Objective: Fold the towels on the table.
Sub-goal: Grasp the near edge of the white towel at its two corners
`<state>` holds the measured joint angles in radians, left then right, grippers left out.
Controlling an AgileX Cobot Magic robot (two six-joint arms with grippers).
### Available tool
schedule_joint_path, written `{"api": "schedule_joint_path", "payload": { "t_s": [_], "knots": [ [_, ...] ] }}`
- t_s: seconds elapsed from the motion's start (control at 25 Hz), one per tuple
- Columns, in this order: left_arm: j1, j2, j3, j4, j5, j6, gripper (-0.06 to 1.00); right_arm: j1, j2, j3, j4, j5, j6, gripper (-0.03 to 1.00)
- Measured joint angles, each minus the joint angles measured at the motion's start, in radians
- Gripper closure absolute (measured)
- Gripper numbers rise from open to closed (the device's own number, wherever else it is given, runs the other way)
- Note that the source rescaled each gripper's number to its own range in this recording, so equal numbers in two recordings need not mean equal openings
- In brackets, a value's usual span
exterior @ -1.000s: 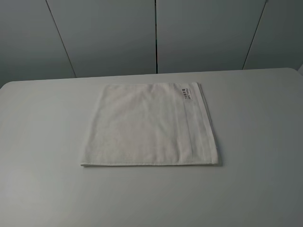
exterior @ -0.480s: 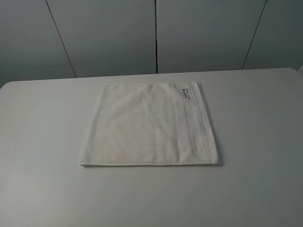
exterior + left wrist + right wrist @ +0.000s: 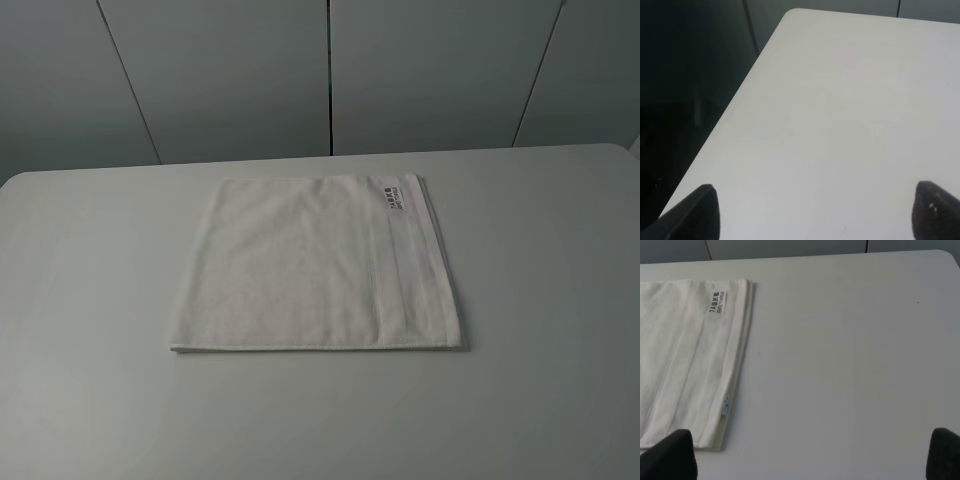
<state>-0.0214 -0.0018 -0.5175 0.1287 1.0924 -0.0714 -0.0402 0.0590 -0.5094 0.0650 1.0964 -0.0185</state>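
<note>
You see the table (image 3: 90, 300) filling most of the high view, with grey wall panels (image 3: 330, 70) behind its far edge. The towel (image 3: 310, 270) lies flat around the middle of it, a little towards the far side, folded into a nearly square shape. It is too close to square for you to name a long axis with certainty. Its sides run roughly square to the table's edges, and it looks wider at the near edge than at the far one.

The woven band (image 3: 420, 270) runs along the towel's right side from the far edge to the near edge. In the right wrist view that side shows stacked layers. The label (image 3: 395, 196) sits at the far right corner, just inside the band, and a tiny tag (image 3: 725, 407) peeks out of the layered edge.

Nothing lies on the towel or beside it.

The left gripper (image 3: 817, 215) is held back outside the high view, well short of the far left rounded corner, with its fingertips spread wide and nothing between them. The right gripper (image 3: 807, 455) is also spread wide and holds nothing. It is also held back outside the high view, well short of the towel.
</note>
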Motion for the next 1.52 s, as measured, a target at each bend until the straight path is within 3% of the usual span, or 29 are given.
{"api": "schedule_joint_path", "payload": {
  "t_s": [1.0, 1.52],
  "knots": [
    [0.0, 0.0, 0.0, 0.004, -0.011, 0.0, -0.06, 0.0, 0.0, 0.0, 0.025, 0.0, -0.018, -0.03],
    [0.0, 0.0, 0.0, 0.011, -0.02, 0.0, -0.06, 0.0, 0.0, -0.005, -0.053, -0.013, -0.044, -0.03]
  ]
}}
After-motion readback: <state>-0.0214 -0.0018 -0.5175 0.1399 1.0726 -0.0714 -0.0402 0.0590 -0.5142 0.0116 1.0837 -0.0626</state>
